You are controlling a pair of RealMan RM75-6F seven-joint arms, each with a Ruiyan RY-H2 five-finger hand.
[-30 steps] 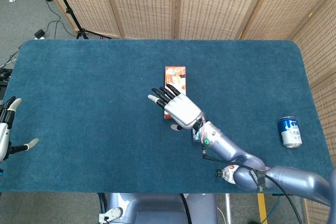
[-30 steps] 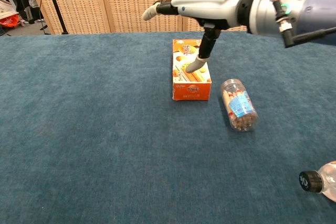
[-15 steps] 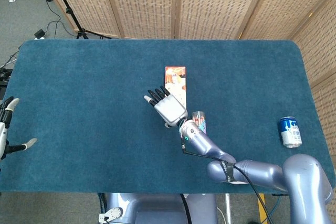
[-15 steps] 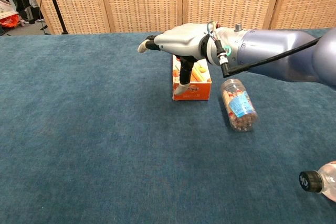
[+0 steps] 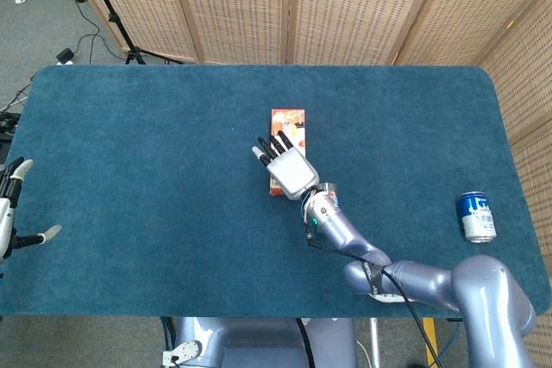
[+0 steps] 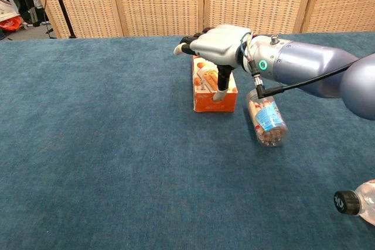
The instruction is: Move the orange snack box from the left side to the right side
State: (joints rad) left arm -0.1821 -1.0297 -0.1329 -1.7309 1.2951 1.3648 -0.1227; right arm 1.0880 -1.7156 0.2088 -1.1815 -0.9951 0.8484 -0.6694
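Note:
The orange snack box (image 5: 288, 120) (image 6: 211, 102) lies on the blue table near its middle, long side running away from me. My right hand (image 5: 288, 170) (image 6: 218, 40) hovers flat over the near half of the box, fingers stretched out toward the far left. Its thumb (image 6: 221, 83) points down and is at the box's near face, toward its right side. Nothing is gripped. My left hand (image 5: 10, 208) hangs open at the table's far left edge, well away from the box.
A clear snack jar with a blue label (image 6: 266, 118) lies on its side just right of the box. A blue can (image 5: 476, 217) lies on its side near the right edge. A capped bottle (image 6: 351, 202) lies at the near right corner. Wicker screens stand behind the table.
My right hand has shifted right and further over the box. Its thumb moved from the box's front left face to the right part of its near face.

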